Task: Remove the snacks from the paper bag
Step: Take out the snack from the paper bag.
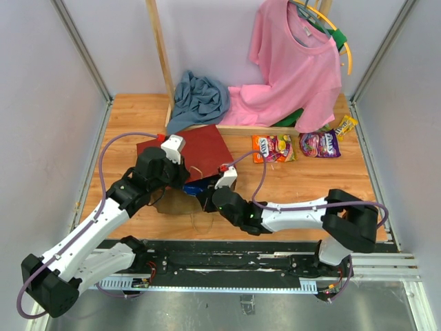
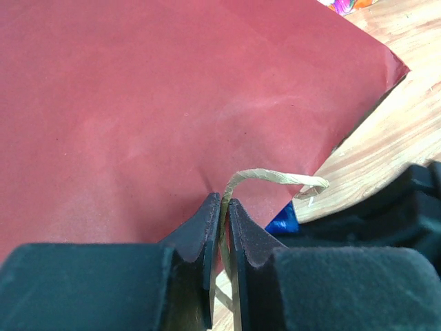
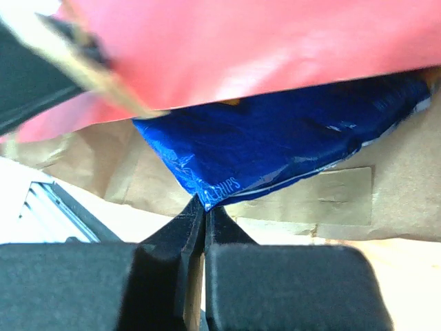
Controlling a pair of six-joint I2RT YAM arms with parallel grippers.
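While three packets lie out near the tabletop's far edge, our left gripper pinches the bag's twine, and our right gripper pinches the chip bag inside.

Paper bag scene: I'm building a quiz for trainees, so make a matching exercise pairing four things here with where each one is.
1. twine handle
2. blue chip bag
3. pink shirt
4. purple candy packet

A. hanging at the back
B. lying on the table
C. pinched in the left gripper
D. corner caught in the right gripper, inside the paper bag

Pairs: 1-C, 2-D, 3-A, 4-B
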